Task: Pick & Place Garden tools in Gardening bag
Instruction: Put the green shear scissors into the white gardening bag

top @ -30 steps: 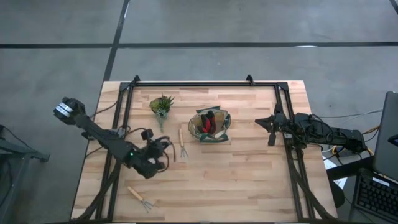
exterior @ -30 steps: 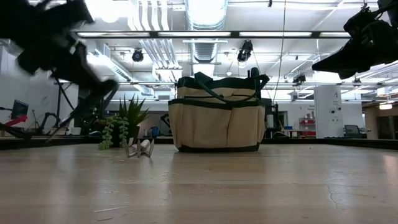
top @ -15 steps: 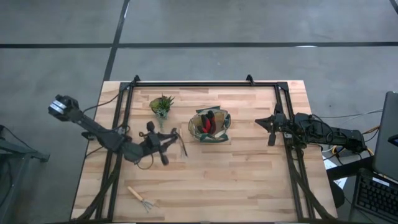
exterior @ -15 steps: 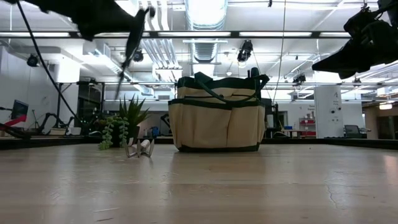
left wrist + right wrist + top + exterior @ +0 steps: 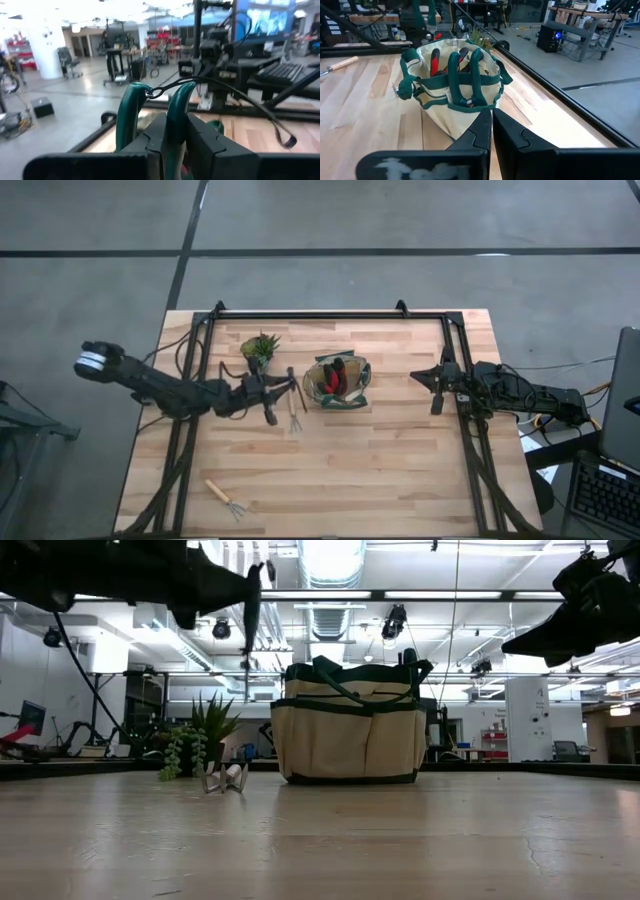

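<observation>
One pair of green-handled pruning shears (image 5: 150, 117) is clamped in the left gripper (image 5: 268, 392), held above the tabletop (image 5: 400, 480) between the single spiky plant (image 5: 260, 347) near the far edge and the one gardening bag (image 5: 337, 382) at mid-table, which holds red-and-black tools. Two wooden-handled forks lie on the wood: one fork (image 5: 293, 408) just beside the bag, the other fork (image 5: 225, 497) near the front-left corner. The right gripper (image 5: 436, 394) hangs by the right edge with its fingers pressed together, holding nothing.

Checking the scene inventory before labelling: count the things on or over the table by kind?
forks: 2
shears: 1
bag: 1
plant: 1
Total: 5
</observation>
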Robot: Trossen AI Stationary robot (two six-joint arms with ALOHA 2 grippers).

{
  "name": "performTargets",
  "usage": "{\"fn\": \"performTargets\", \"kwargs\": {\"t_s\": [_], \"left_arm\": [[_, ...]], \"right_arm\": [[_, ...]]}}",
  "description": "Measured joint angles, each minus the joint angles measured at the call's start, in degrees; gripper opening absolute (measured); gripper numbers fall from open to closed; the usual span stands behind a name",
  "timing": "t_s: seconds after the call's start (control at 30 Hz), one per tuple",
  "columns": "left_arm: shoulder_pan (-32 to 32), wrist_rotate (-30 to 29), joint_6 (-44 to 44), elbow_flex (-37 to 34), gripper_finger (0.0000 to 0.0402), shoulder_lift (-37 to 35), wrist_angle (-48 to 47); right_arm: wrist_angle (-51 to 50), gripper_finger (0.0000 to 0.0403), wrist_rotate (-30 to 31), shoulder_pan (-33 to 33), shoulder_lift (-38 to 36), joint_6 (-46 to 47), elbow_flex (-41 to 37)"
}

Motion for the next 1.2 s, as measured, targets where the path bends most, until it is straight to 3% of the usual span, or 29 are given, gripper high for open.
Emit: {"fn": "performTargets", "kwargs": {"t_s": [0.33, 0.6, 1.2], "left_arm": [[3.7, 5.9, 0.4, 3.6, 0.0053, 5.6, 4.3], [4.5, 5.8, 0.9, 6.9, 0.0053, 11.1, 6.1], [6.1, 4.4, 3.1, 6.8, 0.0053, 18.5, 8.1]], "right_arm": [[0.0, 0.0008, 0.0, 0.0, 0.0, 0.2, 0.0], [0.0, 0.0008, 0.0, 0.0, 0.0, 0.3, 0.0], [0.0, 0.0008, 0.0, 0.0, 0.0, -0.1, 0.0]]}}
